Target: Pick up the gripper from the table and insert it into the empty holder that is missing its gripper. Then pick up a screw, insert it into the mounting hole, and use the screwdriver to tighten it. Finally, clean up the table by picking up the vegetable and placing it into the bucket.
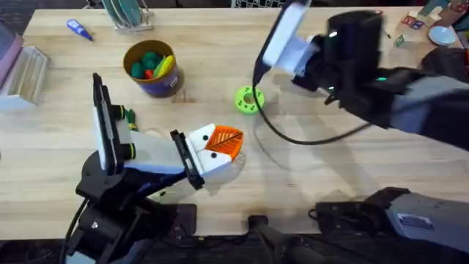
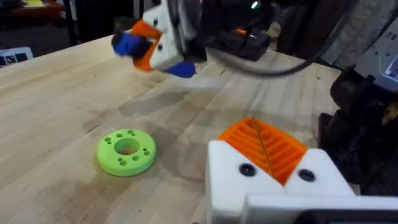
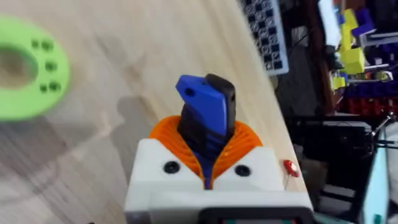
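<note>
My right gripper (image 1: 302, 55) hangs over the table's back middle, shut on the blue and black gripper piece; its arm trails a black cable. The right wrist view shows the gripper piece clamped between the orange pads (image 3: 245, 140). Low at the table's middle, my left gripper (image 1: 220, 143) is shut, its two orange ribbed tips (image 2: 264, 146) pressed together on white mounts. The left wrist view looks out at the right gripper (image 2: 155, 43) and the piece it holds. The small dark-green vegetable (image 1: 130, 117) lies left of centre. Behind it stands the bucket (image 1: 163, 86), holding toys. An empty holder and screw are out of view.
A lime-green disc (image 1: 248, 100) lies near the held gripper piece, between the two grippers. A small blue pen-like tool (image 1: 79, 29) and a rack (image 1: 128, 15) sit at the back left, and a pale container (image 1: 18, 70) lies at the left edge.
</note>
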{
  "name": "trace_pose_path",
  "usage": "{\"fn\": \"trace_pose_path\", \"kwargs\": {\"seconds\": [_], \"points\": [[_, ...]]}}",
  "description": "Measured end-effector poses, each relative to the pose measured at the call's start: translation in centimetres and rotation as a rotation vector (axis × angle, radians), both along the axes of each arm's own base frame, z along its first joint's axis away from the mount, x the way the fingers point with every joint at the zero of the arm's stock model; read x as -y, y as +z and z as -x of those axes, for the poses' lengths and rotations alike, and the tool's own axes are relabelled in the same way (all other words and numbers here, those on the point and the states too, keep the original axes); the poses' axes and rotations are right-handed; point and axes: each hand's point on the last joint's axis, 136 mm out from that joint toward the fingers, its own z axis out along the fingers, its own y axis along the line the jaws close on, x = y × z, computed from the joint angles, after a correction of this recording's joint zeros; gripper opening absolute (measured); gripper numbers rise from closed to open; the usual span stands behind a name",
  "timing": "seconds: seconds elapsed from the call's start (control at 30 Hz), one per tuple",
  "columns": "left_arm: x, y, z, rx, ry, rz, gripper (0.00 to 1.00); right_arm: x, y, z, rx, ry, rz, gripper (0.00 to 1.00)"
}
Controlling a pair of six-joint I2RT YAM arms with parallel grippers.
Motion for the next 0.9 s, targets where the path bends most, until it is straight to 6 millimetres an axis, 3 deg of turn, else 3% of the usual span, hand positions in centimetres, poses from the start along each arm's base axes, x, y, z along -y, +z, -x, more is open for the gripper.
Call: {"fn": "trace_pose_path", "kwargs": {"seconds": [0.17,0.37,0.53,0.6,0.67,0.83,0.9], "points": [[0.0,0.0,0.0,0.000,0.000,0.000,0.005,0.6,-4.8,-0.7,-0.080,0.025,0.173,0.023],[0.0,0.0,0.0,0.000,0.000,0.000,0.005,0.5,-7.0,-2.8,-0.040,0.016,0.228,0.023],[0.0,0.0,0.0,0.000,0.000,0.000,0.005,0.9,-9.4,-2.9,-0.078,0.036,0.312,0.023],[0.0,0.0,0.0,0.000,0.000,0.000,0.005,1.0,-9.5,-3.0,-0.079,0.034,0.327,0.023],[0.0,0.0,0.0,0.000,0.000,0.000,0.005,1.0,-9.5,-3.0,-0.080,0.032,0.328,0.152],[0.0,0.0,0.0,0.000,0.000,0.000,0.005,0.8,-8.0,-3.9,-0.040,0.018,0.327,0.868],[0.0,0.0,0.0,0.000,0.000,0.000,0.005,0.9,-7.5,-4.1,-0.035,0.010,0.322,0.970]]}}
